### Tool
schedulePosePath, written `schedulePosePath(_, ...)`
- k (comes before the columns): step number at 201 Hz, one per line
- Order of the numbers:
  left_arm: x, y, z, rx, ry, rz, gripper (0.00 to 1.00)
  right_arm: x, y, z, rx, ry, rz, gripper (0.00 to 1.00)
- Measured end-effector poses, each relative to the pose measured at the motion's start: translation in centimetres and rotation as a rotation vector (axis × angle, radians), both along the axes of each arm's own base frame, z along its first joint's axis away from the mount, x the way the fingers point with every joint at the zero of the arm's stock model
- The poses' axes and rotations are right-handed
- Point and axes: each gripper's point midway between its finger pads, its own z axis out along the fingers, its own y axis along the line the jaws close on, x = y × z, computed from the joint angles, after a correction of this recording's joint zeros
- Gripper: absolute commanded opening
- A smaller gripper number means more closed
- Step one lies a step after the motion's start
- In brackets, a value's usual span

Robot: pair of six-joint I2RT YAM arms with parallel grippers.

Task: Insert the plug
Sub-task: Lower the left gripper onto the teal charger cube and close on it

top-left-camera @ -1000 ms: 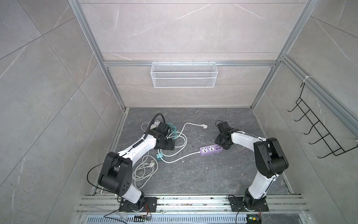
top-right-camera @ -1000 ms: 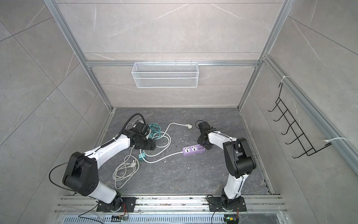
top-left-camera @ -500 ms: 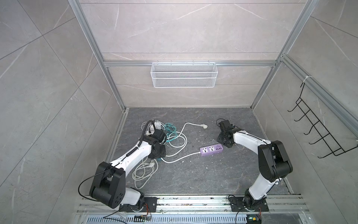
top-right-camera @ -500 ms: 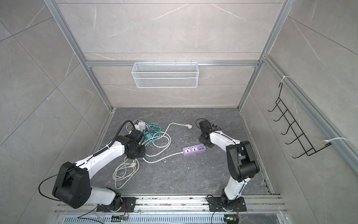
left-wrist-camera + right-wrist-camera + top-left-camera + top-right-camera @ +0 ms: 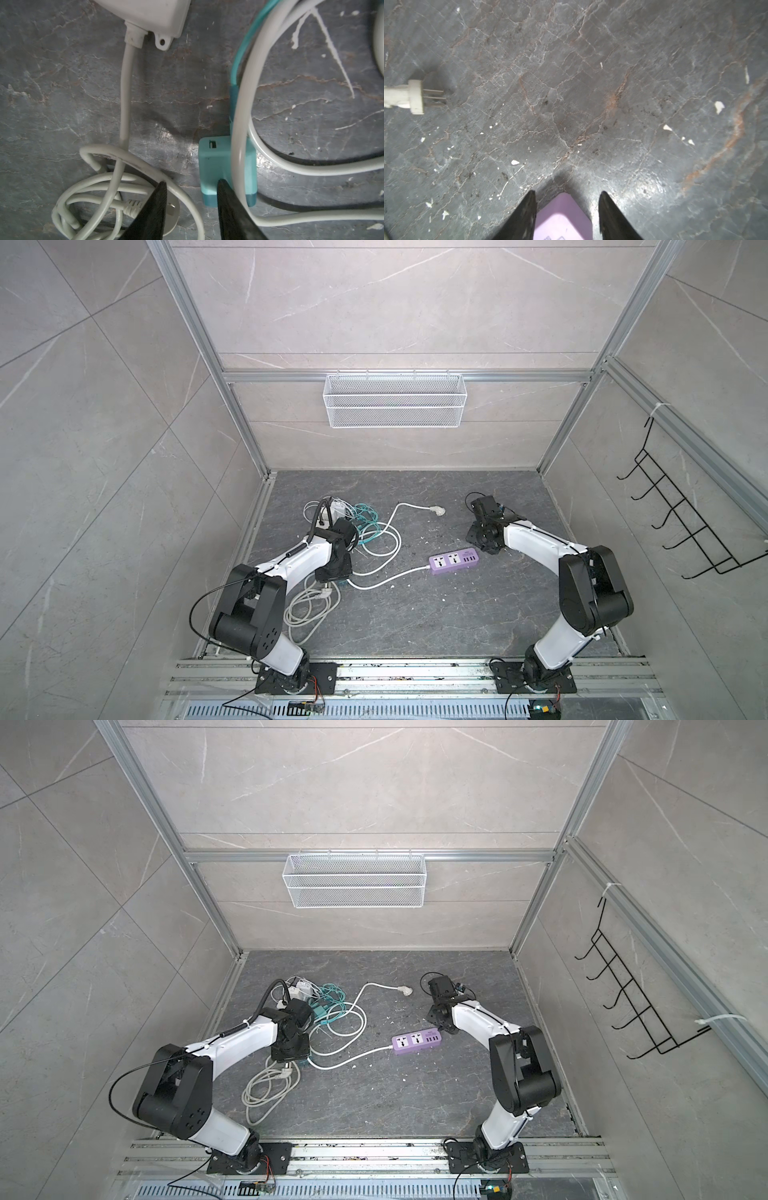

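The left claw is opening its jaws again from a narrow gap, while its arm is pulling back toward the robot's side of the floor. A white cord is crossing that gap. One finger is covering the rim of the white plug, and the other is overlapping a corner of the teal plug. Whether the jaws are pinching anything, I cannot tell. By my reading the pickup is only beginning, and which plug it is going for is not showing yet.

Further out, the right claw is hovering half open over the end of the purple power strip. The strip is lying well apart from both plugs, with its sockets standing empty in both top views. The carry and the push-in are therefore still waiting. A third plug is lying loose farther back.
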Motion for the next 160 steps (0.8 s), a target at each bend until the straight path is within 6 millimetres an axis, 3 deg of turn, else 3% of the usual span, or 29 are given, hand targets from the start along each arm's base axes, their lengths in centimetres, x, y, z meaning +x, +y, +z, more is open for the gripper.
schedulePosePath(43,1.3,-1.2,0.0,-0.056,-0.037,-0.008,0.58,0.0,0.0,0.2,0.0,-0.005,0.003,0.51)
schedulePosePath(120,1.0,-2.8,-1.3,-0.133,0.004,-0.02,0.6,0.0,0.0,0.2,-0.001,-0.005,0.007,0.51)
schedulePosePath(160,0.4,-2.8,-1.8,-0.131,0.022,-0.019,0.49,0.2,0.1,0.3,0.003,-0.01,0.011,0.51)
